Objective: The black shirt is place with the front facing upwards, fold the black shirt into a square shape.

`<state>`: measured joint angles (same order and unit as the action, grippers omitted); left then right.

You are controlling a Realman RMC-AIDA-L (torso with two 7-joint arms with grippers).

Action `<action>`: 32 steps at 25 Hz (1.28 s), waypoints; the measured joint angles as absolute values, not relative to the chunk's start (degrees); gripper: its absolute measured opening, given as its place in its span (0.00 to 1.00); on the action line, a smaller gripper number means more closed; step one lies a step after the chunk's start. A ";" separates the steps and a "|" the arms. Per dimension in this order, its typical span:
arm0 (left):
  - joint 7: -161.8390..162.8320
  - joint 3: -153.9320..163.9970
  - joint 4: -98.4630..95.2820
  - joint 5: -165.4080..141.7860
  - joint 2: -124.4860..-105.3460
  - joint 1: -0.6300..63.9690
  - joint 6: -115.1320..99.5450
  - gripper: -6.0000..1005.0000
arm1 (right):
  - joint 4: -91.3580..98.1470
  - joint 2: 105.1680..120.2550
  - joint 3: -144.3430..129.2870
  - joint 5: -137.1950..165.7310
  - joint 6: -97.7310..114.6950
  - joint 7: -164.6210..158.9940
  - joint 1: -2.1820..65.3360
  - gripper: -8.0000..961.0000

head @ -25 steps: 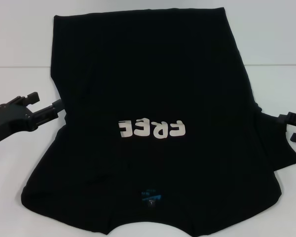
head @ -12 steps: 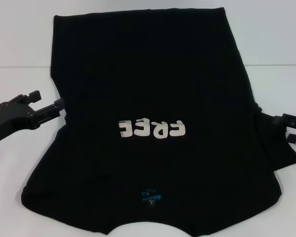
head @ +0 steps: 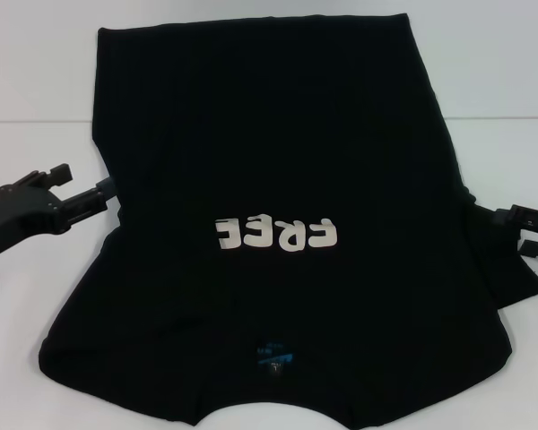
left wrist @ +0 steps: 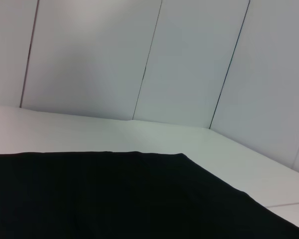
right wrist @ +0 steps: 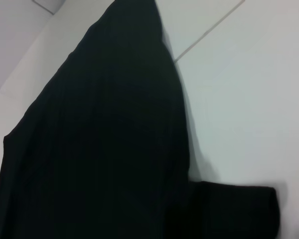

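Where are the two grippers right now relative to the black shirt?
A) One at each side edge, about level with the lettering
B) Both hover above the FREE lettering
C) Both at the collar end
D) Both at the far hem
A: in the head view the left gripper is at the left edge of the black shirt and the right gripper at its right edge, both about level with the white FREE lettering.

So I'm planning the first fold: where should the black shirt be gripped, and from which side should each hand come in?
Grip the black shirt by its side edges near the sleeves, where cloth meets bare table. It lies flat, front up, collar nearest the robot, so only the edges can be pinched. The left hand already sits at the left edge and the right hand at the right edge; each probably best comes in low from its own side.
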<state>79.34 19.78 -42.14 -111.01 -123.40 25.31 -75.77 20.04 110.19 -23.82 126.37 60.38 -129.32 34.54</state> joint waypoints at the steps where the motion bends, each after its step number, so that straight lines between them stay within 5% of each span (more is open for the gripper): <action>1: 79.32 19.81 -42.10 -111.01 -123.40 25.31 -75.75 0.87 | 20.08 110.20 -23.82 126.33 60.31 -129.21 34.53 0.93; 29: 78.76 20.28 -41.39 -111.04 -123.40 25.31 -74.52 0.87 | 19.84 111.23 -23.82 126.38 57.36 -127.45 35.71 0.88; 32: 78.75 20.29 -41.39 -110.97 -123.40 25.31 -74.46 0.87 | 19.52 111.30 -23.82 126.43 56.91 -127.65 35.72 0.79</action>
<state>78.75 20.29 -41.39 -110.97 -123.40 25.31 -74.46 19.51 111.30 -23.82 126.43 56.91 -127.65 35.72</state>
